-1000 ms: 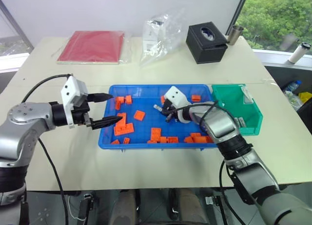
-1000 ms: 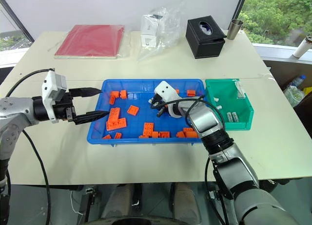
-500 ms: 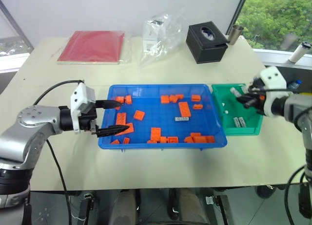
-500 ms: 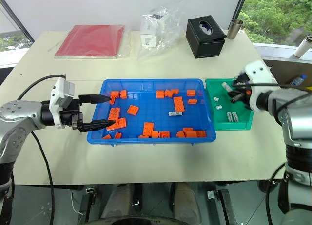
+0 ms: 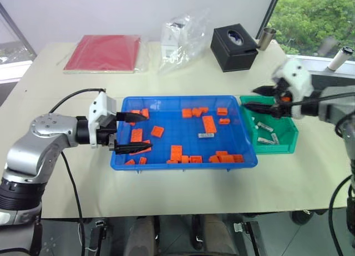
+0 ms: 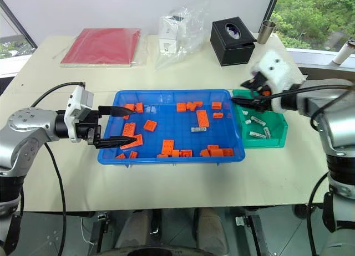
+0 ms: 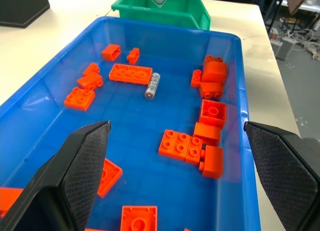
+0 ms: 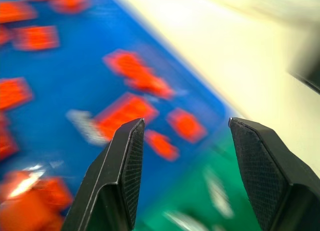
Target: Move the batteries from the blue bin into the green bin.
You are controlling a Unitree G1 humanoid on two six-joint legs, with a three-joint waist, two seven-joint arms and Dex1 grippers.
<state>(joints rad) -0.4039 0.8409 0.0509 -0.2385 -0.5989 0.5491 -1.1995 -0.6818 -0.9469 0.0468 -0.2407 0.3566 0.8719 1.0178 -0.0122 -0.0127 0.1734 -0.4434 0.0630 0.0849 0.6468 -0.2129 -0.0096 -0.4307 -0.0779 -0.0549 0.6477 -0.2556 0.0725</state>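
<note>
The blue bin [image 5: 177, 126] sits mid-table, scattered with orange bricks [image 5: 209, 124]. One silver battery [image 5: 206, 135] lies right of its centre, also seen in the left wrist view as a battery [image 7: 152, 85]. Against the blue bin's right side stands the green bin [image 5: 277, 149], with three batteries [image 5: 266, 140] on its floor. My right gripper [image 5: 250, 99] hovers over the green bin's left rim, open with nothing between its fingers [image 8: 125, 161]. My left gripper [image 5: 147, 132] is open and empty, reaching over the left end of the blue bin, above bricks.
Along the table's far side are a red book [image 5: 105, 52], a clear plastic bag [image 5: 180, 37], a black tissue box [image 5: 234, 47] and a metal cup [image 5: 267, 39]. The table's near edge runs just in front of the bins.
My right gripper left the blue bin shut, swung right and up to the green bin, and opened. One more battery now lies in the green bin. The left gripper edged slightly right.
</note>
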